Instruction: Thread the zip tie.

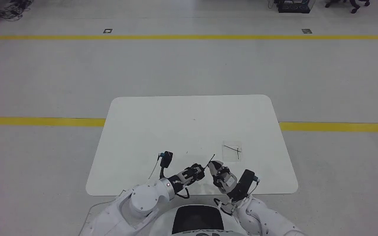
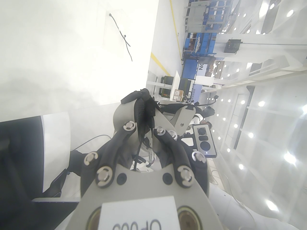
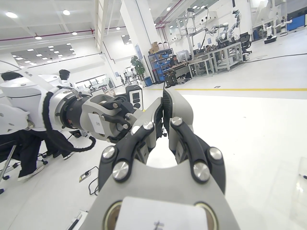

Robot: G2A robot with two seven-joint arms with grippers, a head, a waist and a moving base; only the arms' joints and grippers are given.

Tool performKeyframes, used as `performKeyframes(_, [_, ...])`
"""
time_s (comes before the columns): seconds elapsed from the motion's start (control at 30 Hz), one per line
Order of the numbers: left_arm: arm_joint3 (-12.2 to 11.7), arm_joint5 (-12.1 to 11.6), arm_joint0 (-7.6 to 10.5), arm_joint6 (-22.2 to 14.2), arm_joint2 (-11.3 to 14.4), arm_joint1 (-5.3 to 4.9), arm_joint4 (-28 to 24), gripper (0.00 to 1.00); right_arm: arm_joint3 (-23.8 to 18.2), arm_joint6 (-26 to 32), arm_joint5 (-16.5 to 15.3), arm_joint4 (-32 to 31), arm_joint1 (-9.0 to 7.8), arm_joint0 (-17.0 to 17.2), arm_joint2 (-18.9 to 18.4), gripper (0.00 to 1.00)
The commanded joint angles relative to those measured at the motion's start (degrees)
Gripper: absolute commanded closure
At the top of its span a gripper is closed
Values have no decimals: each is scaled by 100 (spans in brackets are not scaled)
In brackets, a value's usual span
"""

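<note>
Two grippers meet over the near edge of the white table [image 1: 189, 118], almost tip to tip, both raised off the surface. Left gripper [image 1: 199, 172] comes in from the robot's left. In its wrist view the left gripper [image 2: 144, 101] has its pads pressed together with no gap. A thin black strand, the zip tie [image 2: 138, 148], runs down between the fingers toward the palm. Right gripper [image 1: 216, 171] faces it from the other side. In its own wrist view the right gripper [image 3: 164, 96] is likewise fully closed, fingertips flush. The zip tie [image 3: 165, 82] stands up out of the pinch as a fine dark line, and a further bit of strand is visible lower between the fingers. From above, the zip tie [image 1: 211, 159] shows as a short black sliver slanting away from the meeting point of the two grippers toward the table's middle, held in the air. Whether its tail has entered its head cannot be told, as the fingers cover that spot. Farther out on the table, toward the robot's right and close to the right gripper, the spare zip ties [image 1: 236, 151] lie crossed inside a faint clear square outline. The left wrist view shows these spare zip ties [image 2: 121, 34] as two black strands overlapping, one with a small head at its end. Beyond the table a yellow floor line [image 1: 189, 37] runs across the room.
</note>
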State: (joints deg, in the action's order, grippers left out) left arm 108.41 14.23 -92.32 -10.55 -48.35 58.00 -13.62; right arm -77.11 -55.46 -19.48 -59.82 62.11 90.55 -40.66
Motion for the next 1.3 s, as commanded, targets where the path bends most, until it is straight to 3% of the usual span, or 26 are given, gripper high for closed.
performKeyframes(0.0, [0,0,0,0,0,0,0,100,9,-21,0,-15,2,-4,-5,100])
performKeyframes(1.27, [0,0,0,0,0,0,0,100,23,-185,0,-154,28,-5,-33,100])
